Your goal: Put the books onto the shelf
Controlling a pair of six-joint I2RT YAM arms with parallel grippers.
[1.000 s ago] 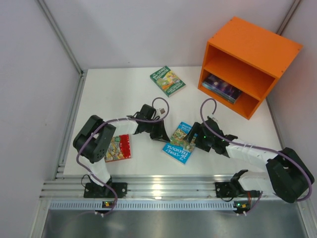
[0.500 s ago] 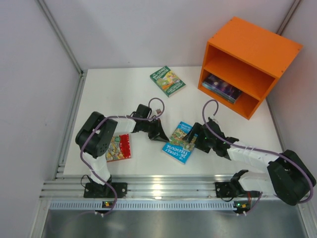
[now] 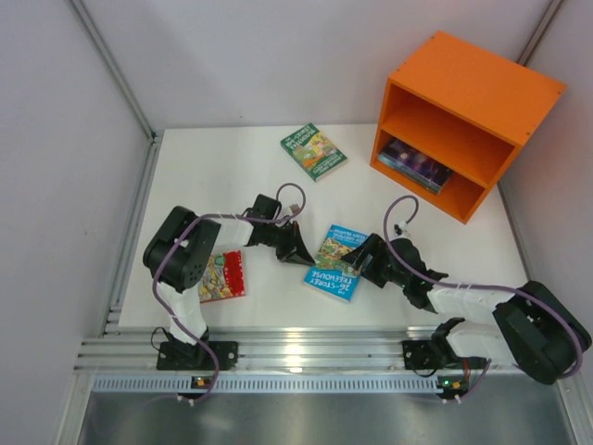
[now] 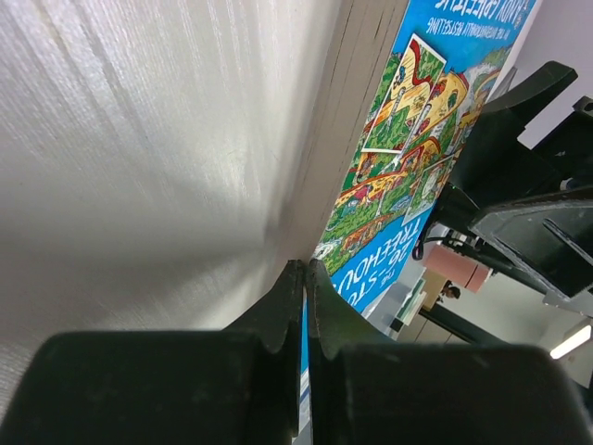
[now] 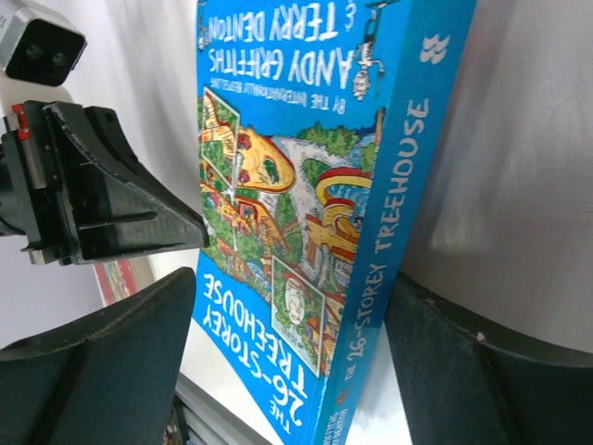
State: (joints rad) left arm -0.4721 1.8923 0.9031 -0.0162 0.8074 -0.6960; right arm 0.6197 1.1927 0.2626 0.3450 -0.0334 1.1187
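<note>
A bright blue book (image 3: 332, 264) (image 5: 278, 185) lies on the white table (image 3: 213, 185) between my two grippers. My left gripper (image 3: 304, 252) (image 4: 304, 269) is shut, its tips against the book's (image 4: 398, 158) left page edge. From the right, my open right gripper (image 3: 357, 262) (image 5: 292, 297) straddles the book, one finger beside the spine and one over the cover. A green book (image 3: 313, 151) lies at the back. A red book (image 3: 222, 276) lies near the left arm. The orange shelf (image 3: 482, 79) stands at the back right with a dark purple book (image 3: 417, 164) in its lower compartment.
An aluminium rail (image 3: 306, 350) runs along the near table edge, by the arm bases. White walls close the left, back and right sides. The shelf's upper compartment holds nothing visible.
My right gripper has turned and tilted, its fingers staying at about the same place over the blue book. The book has turned slightly. The left gripper stays shut at the book's edge.
</note>
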